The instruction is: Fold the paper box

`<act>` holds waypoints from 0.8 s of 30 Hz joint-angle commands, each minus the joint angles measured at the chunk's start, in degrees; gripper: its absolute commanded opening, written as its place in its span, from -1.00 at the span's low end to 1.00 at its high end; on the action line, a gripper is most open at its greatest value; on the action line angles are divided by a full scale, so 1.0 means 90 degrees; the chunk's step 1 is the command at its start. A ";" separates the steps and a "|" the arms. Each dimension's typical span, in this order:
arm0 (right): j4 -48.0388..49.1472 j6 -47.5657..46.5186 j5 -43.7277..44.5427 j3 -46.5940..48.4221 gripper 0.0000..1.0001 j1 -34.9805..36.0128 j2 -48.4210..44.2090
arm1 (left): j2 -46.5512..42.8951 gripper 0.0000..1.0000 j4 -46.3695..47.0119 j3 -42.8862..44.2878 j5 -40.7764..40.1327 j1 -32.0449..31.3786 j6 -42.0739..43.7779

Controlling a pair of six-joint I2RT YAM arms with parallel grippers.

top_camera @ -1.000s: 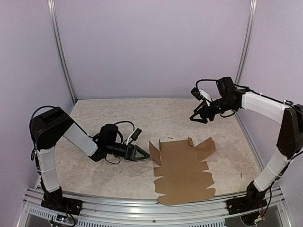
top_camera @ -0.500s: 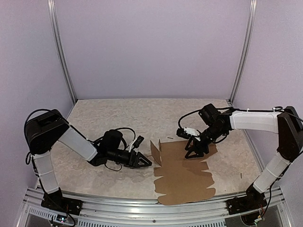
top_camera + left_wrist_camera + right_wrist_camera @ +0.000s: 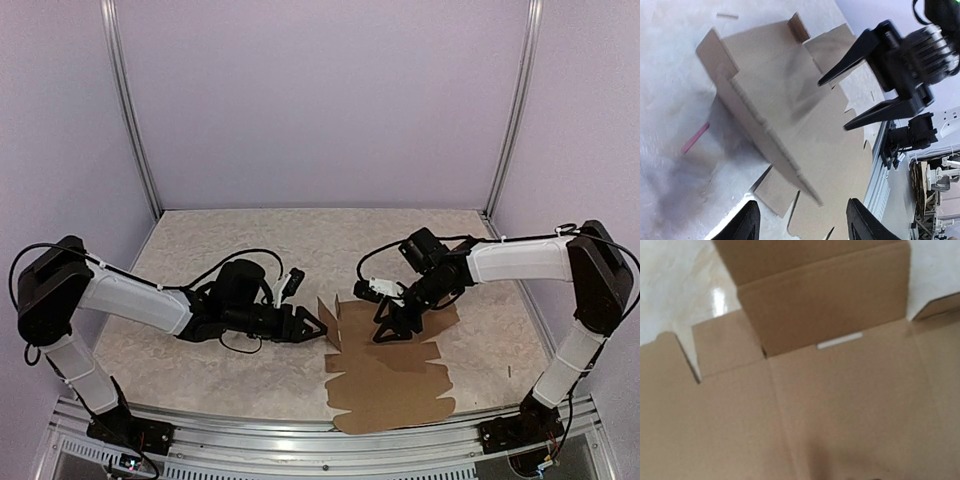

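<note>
The paper box (image 3: 390, 375) is a flat brown cardboard sheet near the table's front edge. Its left side flap (image 3: 329, 320) stands raised. My left gripper (image 3: 318, 329) hovers low over the table beside that flap. In the left wrist view the left gripper (image 3: 804, 227) is open, and the raised flap's edge (image 3: 765, 132) runs toward the gap between its tips. My right gripper (image 3: 387, 330) points down onto the sheet's rear middle. Seen from the left wrist, the right gripper (image 3: 834, 104) is open and holds nothing. The right wrist view shows mostly cardboard, with a folded-up flap (image 3: 825, 305); its own fingers are out of frame.
A thin pink strip (image 3: 695, 138) lies on the marbled table left of the sheet, and a small pale stick (image 3: 727, 16) lies behind it. An aluminium rail (image 3: 300, 425) runs along the front edge. Lilac walls close in the back and sides.
My right arm came down from high at the back right onto the sheet. My left gripper stayed beside the left flap, which now stands more upright.
</note>
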 commanded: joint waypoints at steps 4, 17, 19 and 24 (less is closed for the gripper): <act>0.0215 0.0227 0.0158 -0.0004 0.17 0.0043 -0.0174 | -0.0023 0.18 -0.2656 0.1834 -0.0894 -0.0159 -0.0144; -0.0091 -0.0179 0.0336 0.0297 0.20 -0.0244 -0.0473 | 0.0839 0.00 -0.5925 0.4178 -0.1953 -0.0340 -0.0233; -0.0095 -0.0166 0.0258 0.0409 0.20 -0.0391 -0.0487 | 0.0665 0.07 -0.6134 0.4277 -0.2297 -0.0448 -0.0264; 0.0037 -0.0109 0.0171 0.0476 0.21 -0.0521 -0.0481 | 0.0390 0.14 -0.6237 0.3956 -0.2556 -0.0485 -0.0601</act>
